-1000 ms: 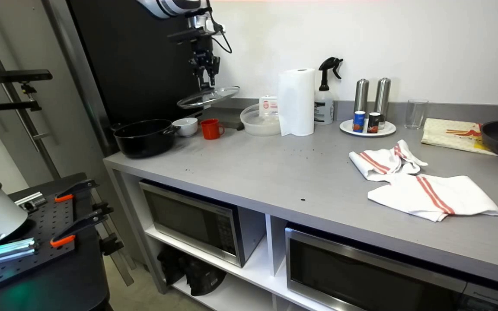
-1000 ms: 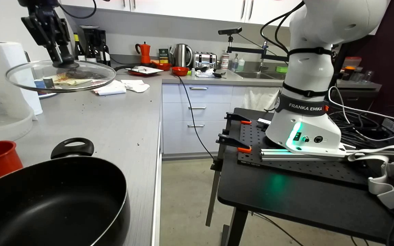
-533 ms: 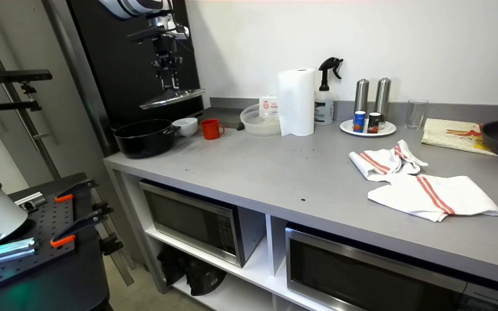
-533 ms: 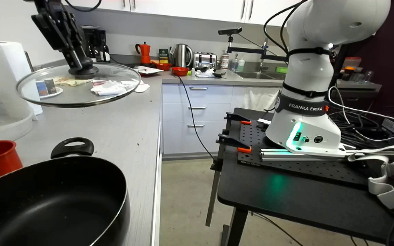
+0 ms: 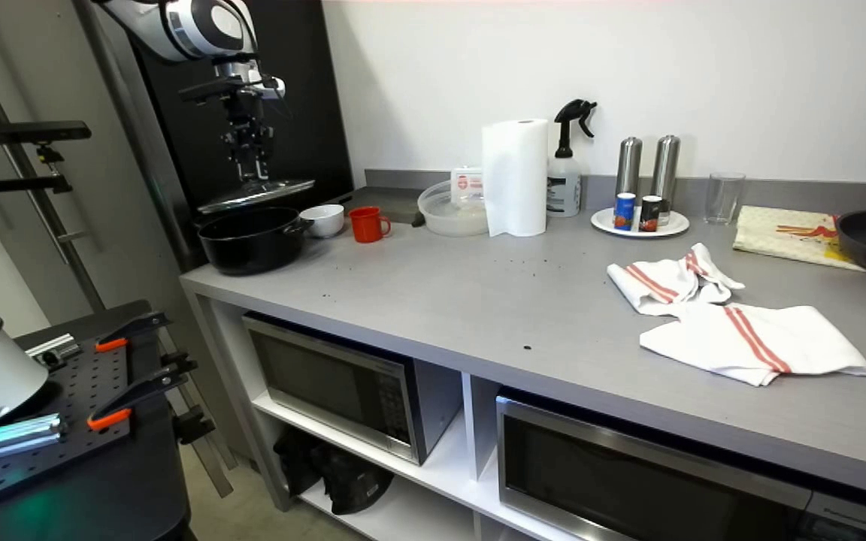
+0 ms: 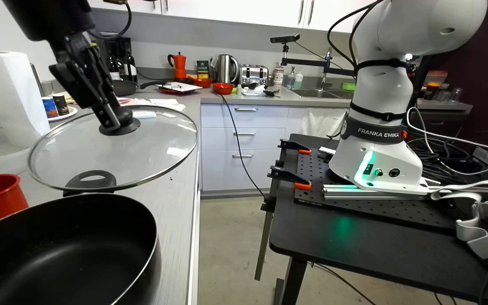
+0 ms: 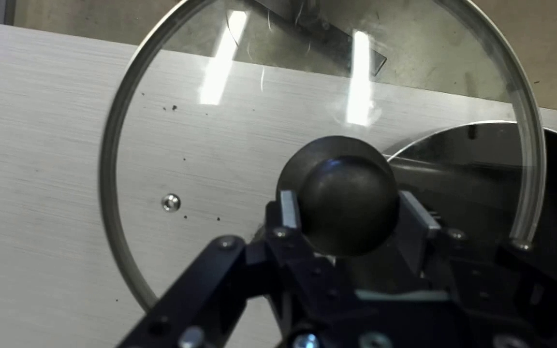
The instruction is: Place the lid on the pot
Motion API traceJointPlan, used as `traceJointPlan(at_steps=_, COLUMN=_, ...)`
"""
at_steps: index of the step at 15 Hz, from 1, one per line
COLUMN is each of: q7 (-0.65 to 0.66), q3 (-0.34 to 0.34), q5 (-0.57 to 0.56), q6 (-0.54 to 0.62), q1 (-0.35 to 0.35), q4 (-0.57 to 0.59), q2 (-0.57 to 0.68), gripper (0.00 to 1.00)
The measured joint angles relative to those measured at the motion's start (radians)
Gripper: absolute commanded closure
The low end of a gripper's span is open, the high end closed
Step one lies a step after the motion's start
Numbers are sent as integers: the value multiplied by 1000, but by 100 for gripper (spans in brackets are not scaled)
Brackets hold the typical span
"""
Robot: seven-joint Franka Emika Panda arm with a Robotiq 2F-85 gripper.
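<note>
The lid (image 6: 112, 148) held aloft, partly over the pot (image 5: 249, 254).
The hand (image 7: 351, 212) pinches its knob (image 7: 344, 183); the pot's inner base (image 6: 57, 262) shows. A white bowl (image 5: 325, 222) and red cup (image 5: 366, 225) stand near it on the tabletop (image 5: 440, 300); a plate (image 5: 604, 222) carries two canisters (image 5: 624, 212).

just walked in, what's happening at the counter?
The Franka arm is putting a lid on a pot, not there yet. Its gripper holds the glass lid by the dark knob, up off the counter. The black pot is uncovered; in the wrist view the lid overlaps only part of it, so it doesn't look lined up. A white bowl and red mug stand near the pot. Likely next: shift over, then lower.
</note>
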Motion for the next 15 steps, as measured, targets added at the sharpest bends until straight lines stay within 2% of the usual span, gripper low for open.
traceJointPlan(at_steps=7, q7=72, q3=20, q5=-30, q6=78, q1=78, q4=30, q2=75, gripper=75)
traceJointPlan(at_steps=15, q7=76, q3=20, q5=-41, q6=100, q1=120, q4=157, q2=197, gripper=75)
